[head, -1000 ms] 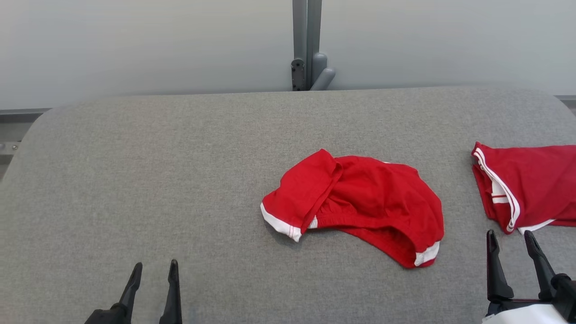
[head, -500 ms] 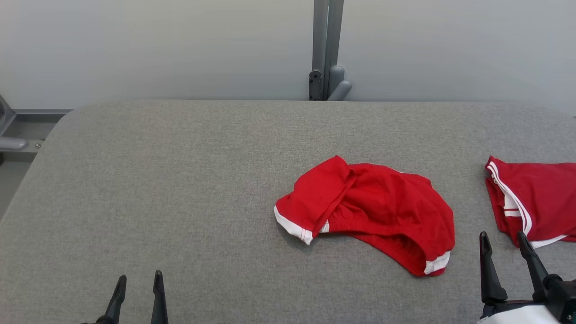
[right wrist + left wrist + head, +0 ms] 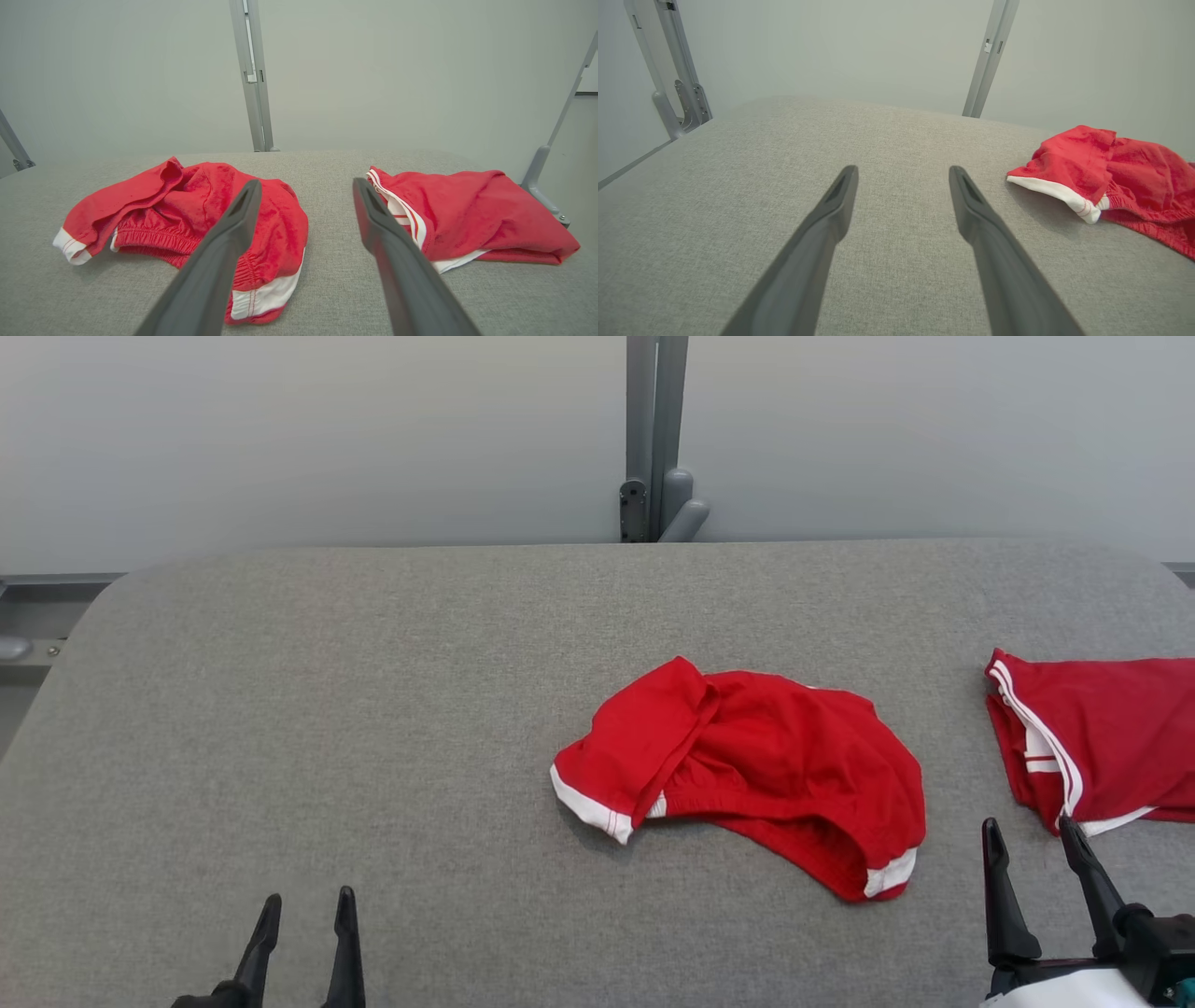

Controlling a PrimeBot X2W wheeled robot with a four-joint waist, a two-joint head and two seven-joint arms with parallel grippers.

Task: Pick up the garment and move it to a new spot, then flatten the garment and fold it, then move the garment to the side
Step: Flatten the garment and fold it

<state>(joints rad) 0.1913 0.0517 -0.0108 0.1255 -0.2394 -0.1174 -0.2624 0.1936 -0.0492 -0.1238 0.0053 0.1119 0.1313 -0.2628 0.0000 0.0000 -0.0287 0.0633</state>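
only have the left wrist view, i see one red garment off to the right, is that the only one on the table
observer: No. A second red garment lies farther right, apart from the crumpled garment.
operator: what's my other arm doing
observer: The right tool is open and empty, aimed at the gap between the two garments.
operator: white trim on the crumpled one's other end too
observer: Yes, a white band edges its near right corner.

I lose the folded red garment (image 3: 1111, 728) past the head view's right edge and the crumpled red garment (image 3: 1134, 172) past the left wrist view's right edge, while the fingers of the right gripper (image 3: 306, 183) cover part of both in its wrist view.
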